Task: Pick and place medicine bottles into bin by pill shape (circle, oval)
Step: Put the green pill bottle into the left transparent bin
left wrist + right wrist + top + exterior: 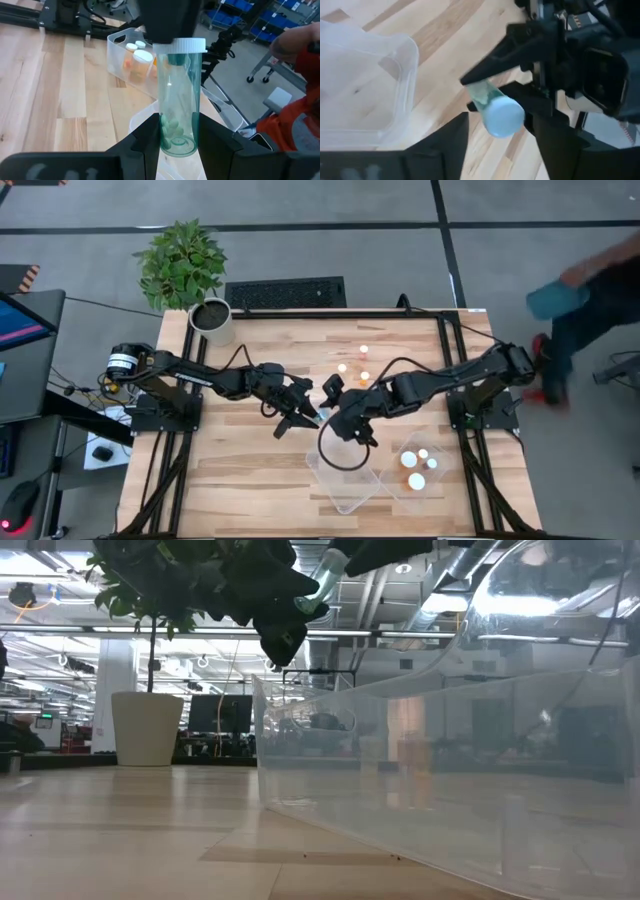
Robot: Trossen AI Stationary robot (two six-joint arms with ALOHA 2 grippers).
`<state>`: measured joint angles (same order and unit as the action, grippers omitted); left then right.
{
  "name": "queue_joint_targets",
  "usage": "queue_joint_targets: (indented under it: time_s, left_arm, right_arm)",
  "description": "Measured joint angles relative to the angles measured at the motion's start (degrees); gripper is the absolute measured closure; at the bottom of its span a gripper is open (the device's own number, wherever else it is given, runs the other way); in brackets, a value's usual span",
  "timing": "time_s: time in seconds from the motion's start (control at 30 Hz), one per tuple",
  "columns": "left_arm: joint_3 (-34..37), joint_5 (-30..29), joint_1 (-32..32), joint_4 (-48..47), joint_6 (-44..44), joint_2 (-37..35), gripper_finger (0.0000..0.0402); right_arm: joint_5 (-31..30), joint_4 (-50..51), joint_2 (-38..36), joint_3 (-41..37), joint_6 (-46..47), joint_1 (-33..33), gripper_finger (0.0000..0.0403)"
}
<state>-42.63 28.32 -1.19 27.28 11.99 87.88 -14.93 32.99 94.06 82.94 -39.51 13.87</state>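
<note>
Holding a green-tinted medicine bottle [178,97] with a white cap, the left gripper [300,415] is seen clenched on its base near the table's centre, above the 12 o'clock edge of the empty bin [345,475]. The right gripper [340,423] is placed at the cap end; its fingers are still closing. Small rounded pills are visible at the bottom. The shape should be judged before release. The filled bin [420,470] lies at 4 o'clock.
</note>
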Motion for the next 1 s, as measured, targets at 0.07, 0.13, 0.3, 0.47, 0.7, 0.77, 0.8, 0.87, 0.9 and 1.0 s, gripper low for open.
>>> queue_joint_targets:
  time_s: [0.07,0.13,0.3,0.47,0.7,0.77,0.8,0.87,0.9,1.0]
  left_arm:
    - [0.0,0.0,0.0,0.01,0.0,0.0,0.0296]
    - [0.0,0.0,0.0,-0.01,0.0,0.0,0.0296]
    - [0.0,0.04,-0.04,-0.01,-0.04,0.0,0.0296]
    - [0.0,0.07,-0.04,-0.56,-0.83,0.0,0.0296]
    - [0.0,0.04,-0.04,-1.04,-0.85,0.0,0.0296]
    - [0.0,0.05,-0.04,-1.04,-0.83,0.0,0.0296]
    - [0.0,0.07,-0.04,-1.04,-0.82,0.0,0.0296]
    - [0.0,0.07,-0.02,-1.06,-0.81,0.0,0.0296]
    - [0.0,0.09,-0.02,-1.06,-0.81,0.0,0.0296]
    - [0.0,0.03,-0.04,-1.04,-0.79,0.0,0.0296]
  right_arm:
    - [1.04,0.12,0.0,0.0,-0.25,-0.77,0.0201]
    - [2.79,0.0,0.0,0.0,-0.93,-1.5,0.0217]
    - [5.62,0.01,0.0,0.0,-2.92,-2.41,0.0239]
    - [6.09,-0.26,0.0,0.0,-5.19,-2.41,0.0243]
    - [6.65,-0.44,0.0,-0.02,-8.73,-2.41,0.0247]
    - [8.19,-0.55,0.0,-0.02,-9.02,-2.41,0.0254]
    - [8.76,-0.69,0.0,-0.02,-9.02,-2.42,0.0259]
    - [9.08,-0.78,0.0,-0.02,-9.06,-2.42,0.0268]
    - [9.06,-0.81,0.0,-0.02,-9.11,-2.41,0.0273]
    - [9.06,-0.69,0.0,-0.02,-9.2,-2.43,0.0286]
